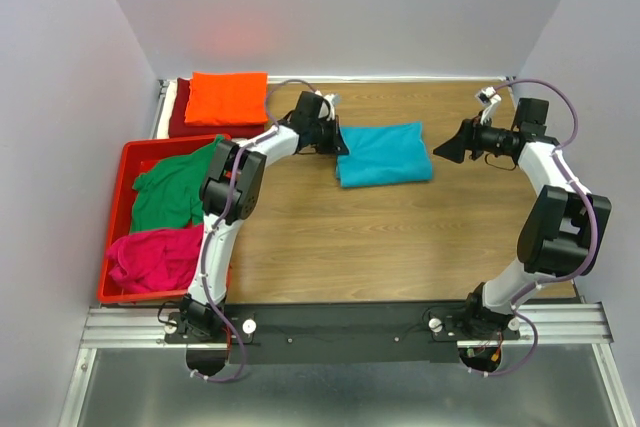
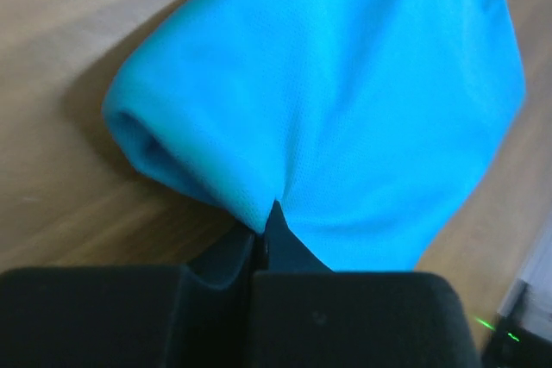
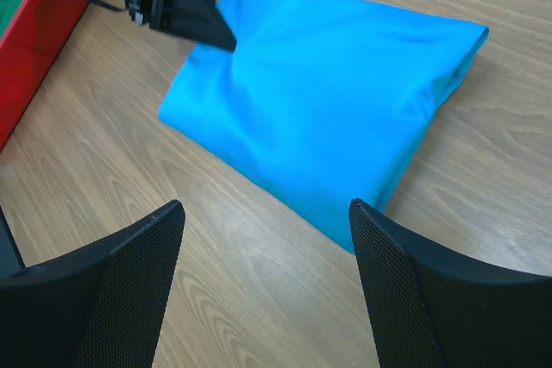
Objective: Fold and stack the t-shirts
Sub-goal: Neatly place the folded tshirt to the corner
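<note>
1. My left hand [image 1: 338, 145] is pinched shut on the left edge of the folded turquoise shirt [image 1: 385, 154], which lies on the surface [image 1: 380, 237].
2. My right hand [image 1: 445, 150] hovers spread wide just beside the shirt's right edge, holding nothing.
3. At the far left, an orange shirt [image 1: 228, 97] lies on a dark red shirt [image 1: 180, 119].
4. The crate [image 1: 125, 162] holds a green shirt [image 1: 170, 189] and a magenta shirt [image 1: 155, 257], well apart from my grip.

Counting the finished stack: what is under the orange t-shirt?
A dark red t-shirt lies under the orange t-shirt, only its left and near edges showing; anything lower is hidden.
</note>
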{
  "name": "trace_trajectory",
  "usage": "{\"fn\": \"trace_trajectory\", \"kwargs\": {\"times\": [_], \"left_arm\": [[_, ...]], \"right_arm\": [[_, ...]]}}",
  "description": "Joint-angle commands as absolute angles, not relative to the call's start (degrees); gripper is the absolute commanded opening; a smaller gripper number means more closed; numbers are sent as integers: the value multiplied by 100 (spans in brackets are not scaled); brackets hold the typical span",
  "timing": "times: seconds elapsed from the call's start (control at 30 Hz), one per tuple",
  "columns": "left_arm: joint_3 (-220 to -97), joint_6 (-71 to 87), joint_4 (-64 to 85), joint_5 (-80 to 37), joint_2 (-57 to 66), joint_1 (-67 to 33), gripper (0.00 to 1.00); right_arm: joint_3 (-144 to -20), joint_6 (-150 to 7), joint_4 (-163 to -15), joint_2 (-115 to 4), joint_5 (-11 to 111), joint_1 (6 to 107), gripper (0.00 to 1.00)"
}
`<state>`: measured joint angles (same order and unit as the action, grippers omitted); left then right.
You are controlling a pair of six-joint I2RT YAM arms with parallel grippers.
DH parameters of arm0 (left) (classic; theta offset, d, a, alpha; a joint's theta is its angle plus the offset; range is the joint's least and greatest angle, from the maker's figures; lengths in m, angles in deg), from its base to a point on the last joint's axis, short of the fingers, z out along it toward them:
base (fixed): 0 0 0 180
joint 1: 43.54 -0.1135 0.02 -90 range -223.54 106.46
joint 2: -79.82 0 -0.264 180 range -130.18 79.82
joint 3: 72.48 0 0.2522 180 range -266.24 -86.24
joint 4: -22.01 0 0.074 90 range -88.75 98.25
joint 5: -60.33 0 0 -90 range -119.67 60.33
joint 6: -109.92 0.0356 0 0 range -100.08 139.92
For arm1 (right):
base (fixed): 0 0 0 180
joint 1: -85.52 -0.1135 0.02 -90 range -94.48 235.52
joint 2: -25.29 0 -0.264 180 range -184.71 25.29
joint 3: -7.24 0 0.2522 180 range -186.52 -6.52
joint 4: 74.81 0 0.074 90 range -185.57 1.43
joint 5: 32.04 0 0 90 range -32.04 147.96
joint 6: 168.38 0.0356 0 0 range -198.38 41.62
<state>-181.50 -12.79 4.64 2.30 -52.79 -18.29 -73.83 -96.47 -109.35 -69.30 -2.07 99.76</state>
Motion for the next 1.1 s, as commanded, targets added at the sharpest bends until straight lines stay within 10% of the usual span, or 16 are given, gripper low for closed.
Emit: {"fn": "trace_trajectory", "kwargs": {"times": [0.0,0.43,1.07], "left_arm": [[-18923,240,-1009,-1591,-4657,-1814,0],[-18880,2290,-1777,-5961,-4042,-1823,0],[-18907,3503,-1135,-7387,-3329,-1823,0]], "right_arm": [[-7314,-9736,-11116,-6858,-479,10038,84],[-7331,-9859,-11204,-6902,-549,10038,83],[-7375,-10000,-11362,-6963,-576,10038,83]]}}
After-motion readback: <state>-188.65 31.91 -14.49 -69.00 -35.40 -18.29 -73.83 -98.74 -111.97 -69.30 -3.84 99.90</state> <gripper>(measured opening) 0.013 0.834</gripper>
